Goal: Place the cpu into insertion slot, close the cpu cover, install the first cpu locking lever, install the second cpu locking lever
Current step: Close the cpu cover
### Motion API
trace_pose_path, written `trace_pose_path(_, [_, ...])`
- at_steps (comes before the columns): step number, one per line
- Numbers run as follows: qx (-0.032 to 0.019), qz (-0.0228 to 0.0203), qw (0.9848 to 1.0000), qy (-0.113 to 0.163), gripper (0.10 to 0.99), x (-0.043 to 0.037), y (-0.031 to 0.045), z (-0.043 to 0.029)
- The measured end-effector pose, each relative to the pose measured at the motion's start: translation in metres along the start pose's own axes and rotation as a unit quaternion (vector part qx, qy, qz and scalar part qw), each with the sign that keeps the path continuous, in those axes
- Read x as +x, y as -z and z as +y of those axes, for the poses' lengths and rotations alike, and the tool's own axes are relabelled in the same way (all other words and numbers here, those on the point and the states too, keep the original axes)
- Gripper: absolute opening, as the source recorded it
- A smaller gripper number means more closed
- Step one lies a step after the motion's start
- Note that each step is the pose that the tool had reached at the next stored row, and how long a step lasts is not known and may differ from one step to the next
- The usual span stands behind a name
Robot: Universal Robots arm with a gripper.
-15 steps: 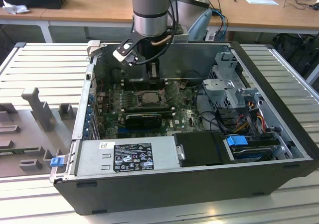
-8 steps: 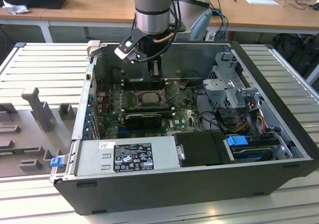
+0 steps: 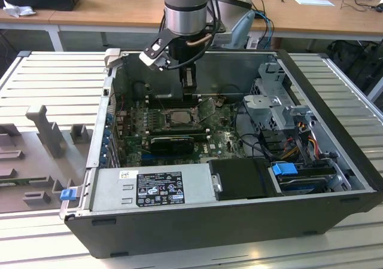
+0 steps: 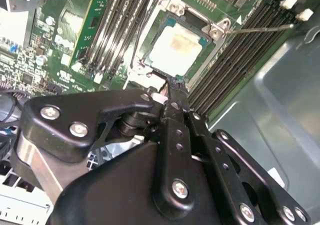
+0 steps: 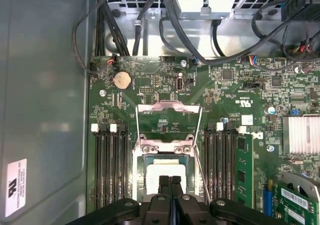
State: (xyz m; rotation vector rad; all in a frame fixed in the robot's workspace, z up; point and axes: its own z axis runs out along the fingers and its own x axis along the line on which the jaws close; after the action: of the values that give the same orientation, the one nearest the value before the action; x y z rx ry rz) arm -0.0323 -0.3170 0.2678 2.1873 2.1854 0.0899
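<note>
Since the chip (image 4: 175, 47) is already sitting in the socket (image 4: 196, 16) just beneath them, the jaws (image 5: 170, 179) are hanging pinched together and empty, likely making one slim tip for pressing parts.

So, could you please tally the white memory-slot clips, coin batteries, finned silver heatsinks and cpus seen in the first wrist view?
white memory-slot clips: 4
coin battery: 1
finned silver heatsink: 1
cpu: 1
Total: 7
</note>
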Motion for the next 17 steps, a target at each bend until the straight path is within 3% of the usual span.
trace_pose_path(3, [0.0000,-0.0001,1.0000,0.000,0.106,0.0001,0.0066,0.0005])
trace_pose_path(10, [0.0002,-0.0001,1.0000,0.000,0.106,0.0001,0.0094,0.0064])
trace_pose_path(13, [0.0002,-0.0001,1.0000,0.000,0.106,0.0004,0.0179,0.0073])
trace_pose_path(17, [0.0015,-0.0001,1.0000,0.000,0.106,0.0005,0.0178,0.0160])
